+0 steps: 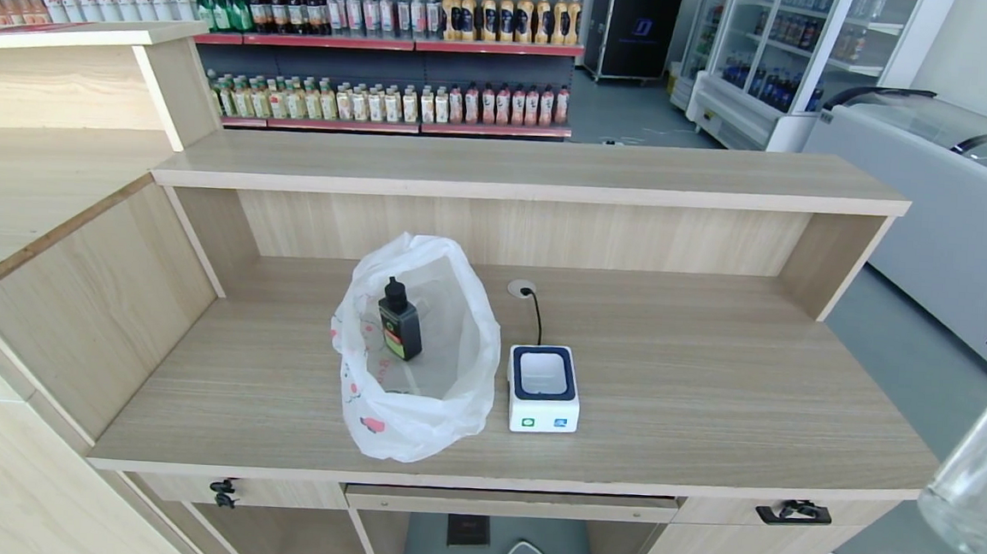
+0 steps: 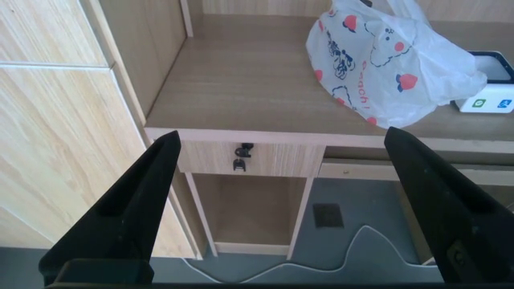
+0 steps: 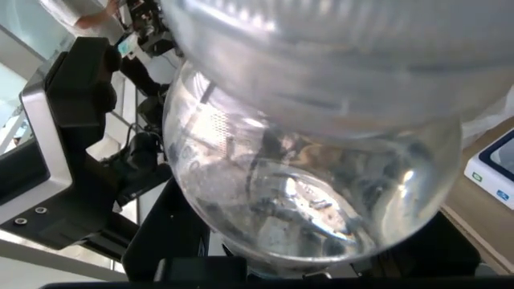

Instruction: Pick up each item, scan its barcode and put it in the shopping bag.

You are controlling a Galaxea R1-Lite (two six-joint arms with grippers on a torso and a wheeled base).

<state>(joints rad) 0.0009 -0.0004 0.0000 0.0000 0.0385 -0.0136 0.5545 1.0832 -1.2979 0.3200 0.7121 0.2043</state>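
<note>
A white plastic shopping bag (image 1: 442,411) stands open on the wooden counter (image 1: 709,393), left of centre. A dark bottle (image 1: 399,323) stands upright inside it. Just right of the bag sits the white barcode scanner (image 1: 543,389), window facing up. A clear plastic bottle (image 1: 982,487) hangs in the air beyond the counter's right front corner. My right gripper (image 3: 305,261) is shut on it, and the bottle's rounded body (image 3: 321,160) hides most of the fingers. My left gripper (image 2: 281,140) is open and holds nothing, low in front of the counter's left front edge, short of the bag (image 2: 385,56).
A raised back shelf (image 1: 534,172) and a slanted side wall (image 1: 89,304) close the counter at the rear and left. The scanner's black cable (image 1: 536,314) runs to a hole behind it. Drawer handles (image 1: 792,511) line the front. A chest freezer (image 1: 936,193) stands to the right.
</note>
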